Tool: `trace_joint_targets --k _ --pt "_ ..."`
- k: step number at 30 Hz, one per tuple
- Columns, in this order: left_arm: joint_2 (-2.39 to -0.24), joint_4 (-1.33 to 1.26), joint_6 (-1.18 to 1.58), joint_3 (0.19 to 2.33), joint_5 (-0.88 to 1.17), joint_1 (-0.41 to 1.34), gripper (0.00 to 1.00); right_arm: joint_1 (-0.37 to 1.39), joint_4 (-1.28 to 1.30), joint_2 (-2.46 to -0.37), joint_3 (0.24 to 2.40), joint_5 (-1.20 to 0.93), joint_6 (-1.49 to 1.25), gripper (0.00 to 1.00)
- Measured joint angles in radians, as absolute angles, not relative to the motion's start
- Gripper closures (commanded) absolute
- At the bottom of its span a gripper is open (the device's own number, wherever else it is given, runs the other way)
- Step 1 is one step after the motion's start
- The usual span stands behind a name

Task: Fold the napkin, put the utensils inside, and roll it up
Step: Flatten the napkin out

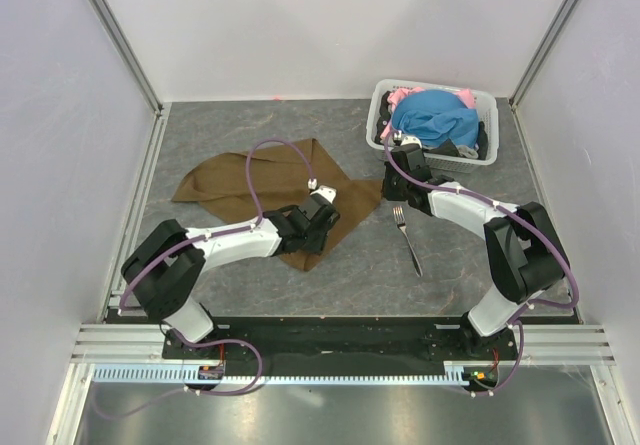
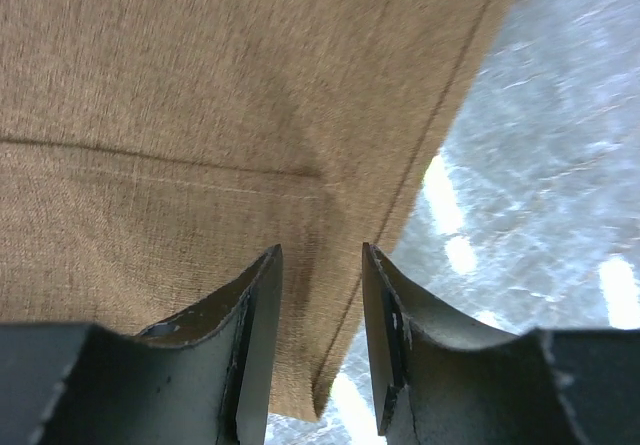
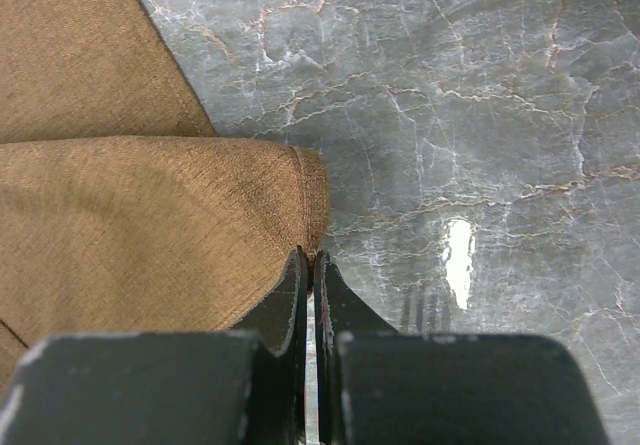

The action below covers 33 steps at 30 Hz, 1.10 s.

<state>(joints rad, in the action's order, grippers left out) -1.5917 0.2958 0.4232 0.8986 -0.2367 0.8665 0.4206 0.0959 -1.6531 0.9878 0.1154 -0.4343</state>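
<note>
The napkin [image 1: 235, 180] is lying partly doubled over on the grey stone-patterned table [image 1: 330, 125], left of centre. Its long axis is running from far left to near right, and its right-hand corner is pointing toward the fork [image 1: 408, 237]. The right gripper [image 1: 390, 183] is sitting at that corner. In its wrist view the jaws are pressing together with the rounded, folded corner of the cloth at the fingertips [image 3: 300, 275], and they appear to be nipping the hem. The left gripper [image 1: 318, 237] is hovering low over the napkin's near-right edge. It is standing narrowly parted and gripping nothing, with the hemmed edge running between the fingers [image 2: 262, 295] toward the near corner. Outward from the right gripper, the fork is resting on bare table just beside the napkin's corner and apart from it, on the near side. Its long axis is running near to far with a slight slant, tines pointing away from the arm bases and handle trailing near-right. Judged from this layout, the right arm is the nearer one for reaching the fork, and the fold is not yet complete.
</note>
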Motion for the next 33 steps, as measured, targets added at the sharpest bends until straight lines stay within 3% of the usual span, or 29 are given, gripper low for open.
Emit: trace_joint_targets --k 33 --pt "-1.692 0.203 0.373 0.923 -0.338 0.879 0.63 0.421 0.068 -1.658 0.982 0.067 -0.442 1.00"
